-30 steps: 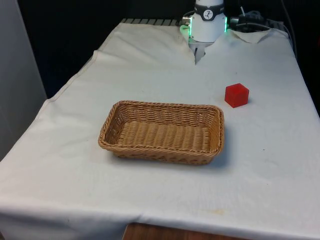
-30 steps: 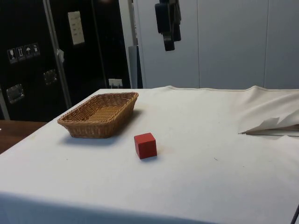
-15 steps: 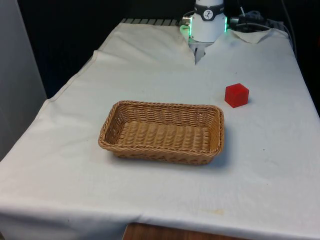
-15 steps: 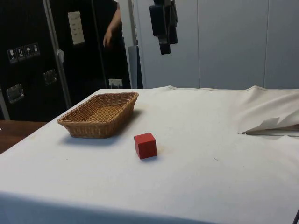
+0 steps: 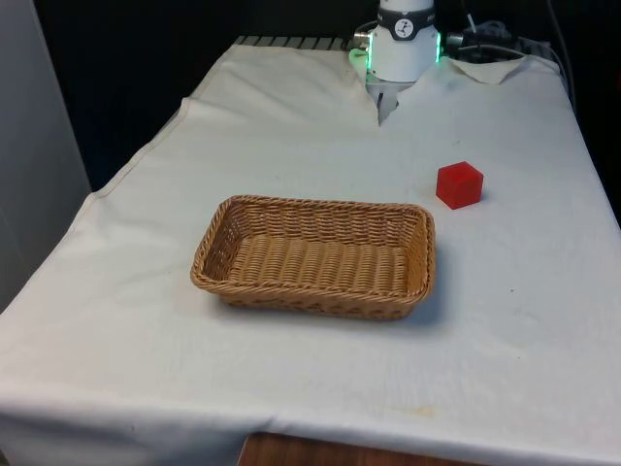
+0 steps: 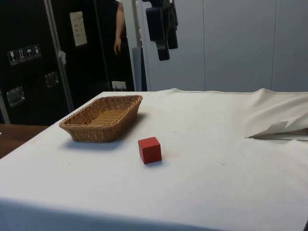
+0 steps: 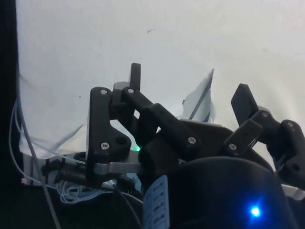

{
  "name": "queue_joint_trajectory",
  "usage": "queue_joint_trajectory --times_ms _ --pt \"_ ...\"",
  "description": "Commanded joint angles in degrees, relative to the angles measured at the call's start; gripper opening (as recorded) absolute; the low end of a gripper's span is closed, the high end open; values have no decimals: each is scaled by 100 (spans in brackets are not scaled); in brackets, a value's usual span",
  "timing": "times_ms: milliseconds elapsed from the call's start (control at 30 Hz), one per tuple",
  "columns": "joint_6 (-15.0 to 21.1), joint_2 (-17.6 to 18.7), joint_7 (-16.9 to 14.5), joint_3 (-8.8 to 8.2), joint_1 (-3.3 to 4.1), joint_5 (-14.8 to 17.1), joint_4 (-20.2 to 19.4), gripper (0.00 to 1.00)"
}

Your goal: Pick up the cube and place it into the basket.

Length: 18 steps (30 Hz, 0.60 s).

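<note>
A red cube [image 5: 459, 184] sits on the white cloth to the front view's right of the basket; the side view has the cube [image 6: 149, 149] nearer the camera than the basket. The wicker basket [image 5: 233, 216] is rectangular and holds nothing; its rim [image 6: 79, 120] is plain in the side view. My black gripper [image 6: 163, 54] hangs high above the table, well above both the cube and the basket. From the wrist, the gripper [image 7: 190, 86] has its fingers spread apart with only cloth between them.
The cloth is rumpled into a fold [image 6: 279, 130] near the robot's end of the table. A person's arm and hand [image 6: 118, 44] show behind the table by the dark cabinets [image 6: 29, 57].
In the side view the gripper has moved left and slightly lower over the second. A person's arm came into view behind the table. Cube and basket have not moved.
</note>
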Motion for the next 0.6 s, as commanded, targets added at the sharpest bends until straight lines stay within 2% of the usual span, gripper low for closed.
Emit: queue_joint_trajectory --times_ms 0,33,300,333,367,567 --pt "0 34 23 17 0 11 23 100" --pt "-52 115 80 46 17 46 97 100" --pt "-138 544 286 218 17 115 464 100" --pt "-80 493 246 201 0 69 413 100" --pt "-155 590 309 235 17 126 504 100" --pt "-241 791 435 321 11 183 682 100"
